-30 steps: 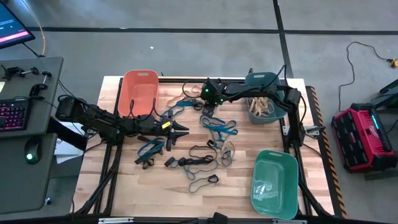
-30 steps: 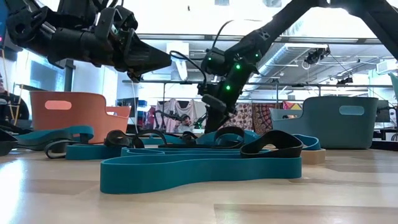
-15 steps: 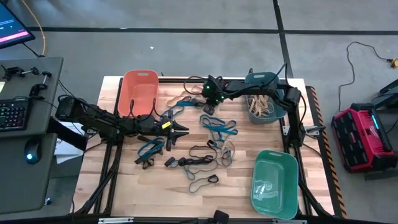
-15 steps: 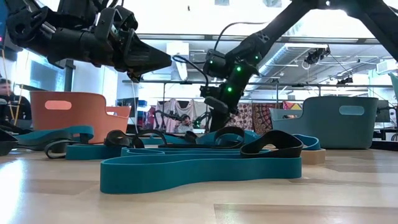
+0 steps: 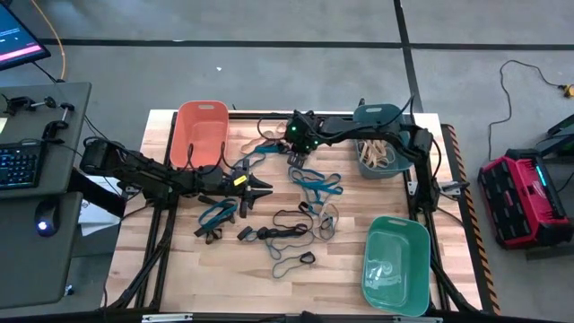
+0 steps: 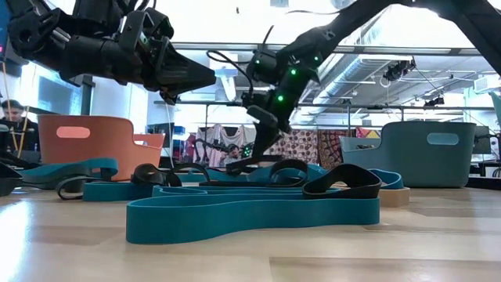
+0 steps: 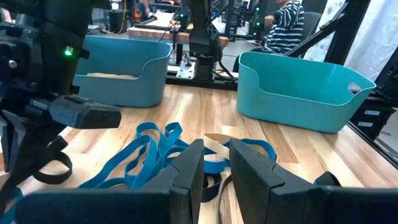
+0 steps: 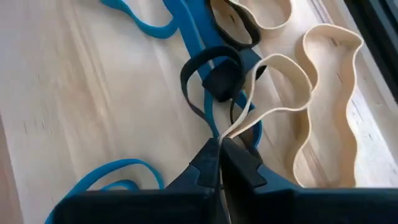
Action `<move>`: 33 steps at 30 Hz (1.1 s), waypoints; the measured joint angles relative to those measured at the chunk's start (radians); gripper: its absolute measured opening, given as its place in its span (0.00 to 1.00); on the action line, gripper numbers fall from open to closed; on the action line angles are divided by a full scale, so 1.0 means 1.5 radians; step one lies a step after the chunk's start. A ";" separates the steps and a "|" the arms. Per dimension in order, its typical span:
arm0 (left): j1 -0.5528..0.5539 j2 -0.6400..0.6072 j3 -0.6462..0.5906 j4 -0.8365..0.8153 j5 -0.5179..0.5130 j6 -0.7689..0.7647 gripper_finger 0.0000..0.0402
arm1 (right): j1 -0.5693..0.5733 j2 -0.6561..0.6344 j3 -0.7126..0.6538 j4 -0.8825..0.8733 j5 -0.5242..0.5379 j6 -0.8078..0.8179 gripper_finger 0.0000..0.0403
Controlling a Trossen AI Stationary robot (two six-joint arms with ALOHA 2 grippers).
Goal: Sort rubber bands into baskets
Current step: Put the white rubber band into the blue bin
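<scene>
Several blue, black and tan rubber bands (image 5: pixel 296 211) lie across the middle of the table. My right gripper (image 8: pixel 221 149) is at the far middle (image 5: pixel 291 159), shut on a tan band (image 8: pixel 273 81). My left gripper (image 7: pixel 216 163) hovers at the left of the pile (image 5: pixel 262 188), pointing almost level, open by a narrow gap with nothing between its fingers. The orange basket (image 5: pixel 199 133) stands at the far left. The dark teal basket (image 5: pixel 384 117) at the far right holds tan bands. The green basket (image 5: pixel 397 263) stands near right. My right gripper pinches the tan band at one end of its loop (image 8: pixel 232 129), the two strands pressed together between the fingertips. The fingers slant down from above. The rest of the loop (image 8: pixel 297 78) spreads open ahead of the fingertips, over a black band (image 8: pixel 214 74) and blue bands.
A second tan band (image 8: pixel 329 106) lies next to the held one. A black rail runs along the table's far edge (image 5: pixel 269 121). A desk with a keyboard and mouse (image 5: pixel 36 170) stands left of the table, a red box (image 5: pixel 520 193) on the floor at the right. A person (image 7: pixel 283 22) sits beyond the table.
My right gripper has risen a little and shifted toward the table's left edge. My left arm has kept still.
</scene>
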 joint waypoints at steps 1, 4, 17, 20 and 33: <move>0.000 0.000 0.000 0.000 0.000 0.000 0.17 | 0.004 0.000 0.000 -0.001 0.006 0.004 0.00; 0.000 0.000 0.000 -0.001 0.000 0.000 0.17 | 0.016 0.000 0.000 -0.014 0.009 0.029 0.00; 0.000 0.000 0.000 -0.001 0.000 -0.005 0.17 | 0.038 -0.001 -0.005 -0.013 0.101 0.079 0.34; 0.000 0.000 0.000 0.000 0.000 -0.005 0.17 | 0.032 0.003 -0.005 0.005 0.100 0.081 0.38; -0.001 0.000 0.000 0.000 0.000 -0.006 0.17 | 0.026 0.060 -0.006 0.023 0.130 0.092 0.39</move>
